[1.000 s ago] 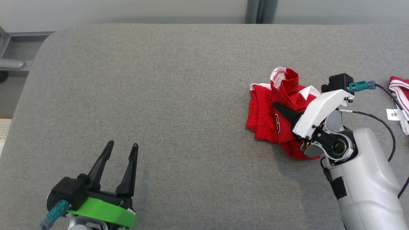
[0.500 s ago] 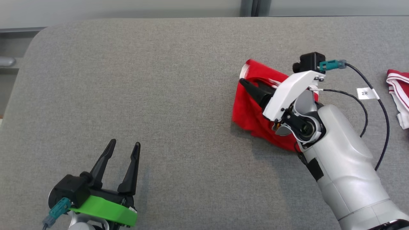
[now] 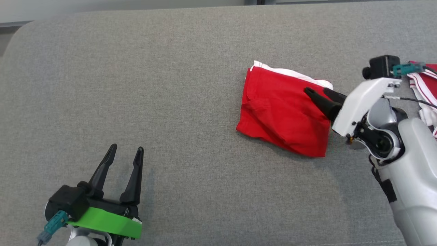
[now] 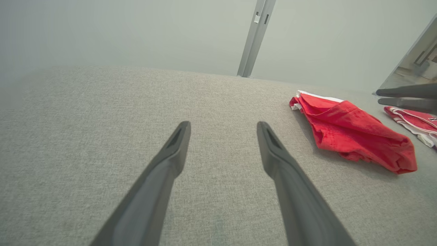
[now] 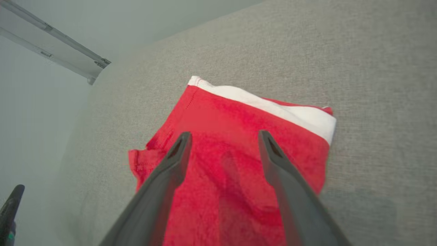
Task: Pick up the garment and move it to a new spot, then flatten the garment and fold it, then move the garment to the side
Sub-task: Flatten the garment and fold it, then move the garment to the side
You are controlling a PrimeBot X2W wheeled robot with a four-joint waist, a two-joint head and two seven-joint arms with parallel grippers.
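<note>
left claw (image 3: 126, 148): spread, empty, well left of garment (image 3: 280, 109) | right claw (image 3: 315, 90): released, over garment's right edge, perhaps just clear | garment: folded flat on grey surface (image 3: 170, 85); likely soft, light, limp | hold: pinch all layers at a corner

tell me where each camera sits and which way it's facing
Head view: up on the head, looking down at the grey fabric-covered table; shows the open left gripper lower left, open right gripper and forearm at right.
Left wrist view: on the left wrist, looking low across the table toward the wall, along its own fingers.
Right wrist view: on the right wrist, looking down between its own fingers at the folded red garment with a white band.
Shared: all three show that garment.
</note>
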